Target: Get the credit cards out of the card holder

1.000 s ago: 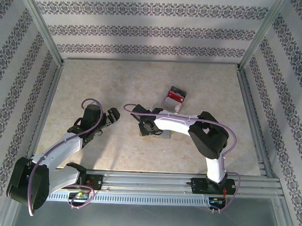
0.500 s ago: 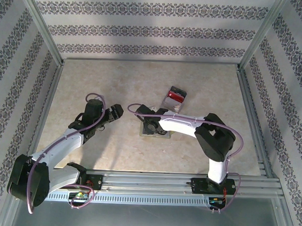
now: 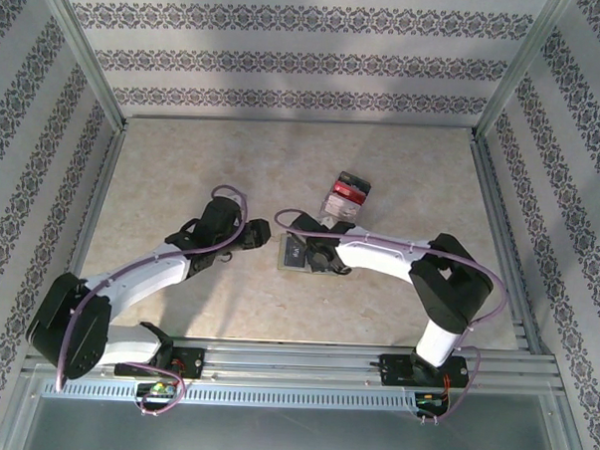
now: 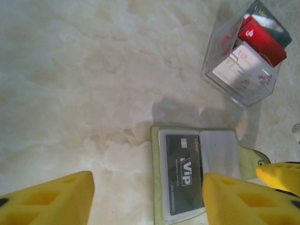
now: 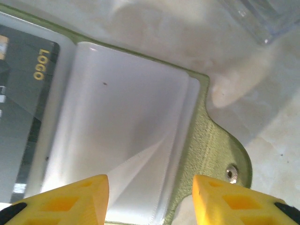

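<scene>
Starting left of the card holder (image 3: 291,253): finding the left gripper (image 3: 254,232) just beside the holder's left edge in the top view, pointing toward it. Looking through the left wrist view, seeing that left gripper (image 4: 146,199) standing fairly wide, yellow fingers (image 4: 47,199) well apart, pinching nothing, still short of the left half of the card holder (image 4: 220,151). Noting the holder lying spread open and flat on the marbled table (image 3: 183,170), olive rim around a paler inside facing up. Spotting a dark card (image 4: 183,174) marked VIP sitting in the holder's left clear pocket, and the right pocket showing its pale lining. Moving to the holder's right half: finding the right gripper (image 3: 315,256) lying over it in the top view. Seeing, through the right wrist view, the right gripper (image 5: 147,197) standing partway apart, yellow fingers (image 5: 63,199) over the clear pocket of the card holder (image 5: 208,140), clamping nothing between them; not being able to tell whether pressing down on it. Catching the dark card (image 5: 18,112) at the holder's left there. Ending beyond the holder's far right corner, near but apart: seeing a clear plastic box (image 3: 346,199) (image 4: 234,91) holding a red card (image 4: 262,40), a white card (image 4: 239,63) and a second dark card (image 4: 271,19).
</scene>
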Robot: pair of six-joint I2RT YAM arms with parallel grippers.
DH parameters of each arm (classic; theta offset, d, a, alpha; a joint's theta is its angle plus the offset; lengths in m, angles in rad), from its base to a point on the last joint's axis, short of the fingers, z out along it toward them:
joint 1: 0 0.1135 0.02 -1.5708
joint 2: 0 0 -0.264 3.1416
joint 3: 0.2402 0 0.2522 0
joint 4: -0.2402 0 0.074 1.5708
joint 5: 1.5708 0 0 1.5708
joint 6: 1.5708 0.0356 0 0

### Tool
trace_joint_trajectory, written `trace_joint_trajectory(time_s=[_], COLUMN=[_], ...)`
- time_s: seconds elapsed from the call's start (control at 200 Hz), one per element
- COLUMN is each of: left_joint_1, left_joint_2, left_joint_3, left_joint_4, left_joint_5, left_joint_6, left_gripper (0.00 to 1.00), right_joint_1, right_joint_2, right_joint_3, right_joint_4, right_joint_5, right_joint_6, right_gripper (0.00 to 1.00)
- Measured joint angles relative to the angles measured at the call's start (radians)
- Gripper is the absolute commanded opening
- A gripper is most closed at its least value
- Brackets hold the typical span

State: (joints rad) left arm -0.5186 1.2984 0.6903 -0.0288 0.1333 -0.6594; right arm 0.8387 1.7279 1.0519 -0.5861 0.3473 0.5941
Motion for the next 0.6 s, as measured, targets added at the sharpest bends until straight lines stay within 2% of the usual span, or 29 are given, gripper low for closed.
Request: trace_joint_trajectory(time_s=[0.23, 0.6], left_joint_1=[-0.058, -0.094], left_joint_2=[0.104, 0.218], left_joint_3=[0.031, 0.047], left_joint_4=[0.018, 0.043], left_joint_5=[0.033, 0.058], left_joint_6=[0.005, 0.005], left_gripper=[0.44, 0.36], right_joint_1=[-0.019, -0.058], right_joint_2=[-0.090, -0.248], right_joint_3=[-0.068, -0.148], right_joint_4=[0.000, 0.001], right_joint_5=[-0.001, -0.024], right_joint_6=[0.033, 0.072], right_gripper=[0.50, 0.50])
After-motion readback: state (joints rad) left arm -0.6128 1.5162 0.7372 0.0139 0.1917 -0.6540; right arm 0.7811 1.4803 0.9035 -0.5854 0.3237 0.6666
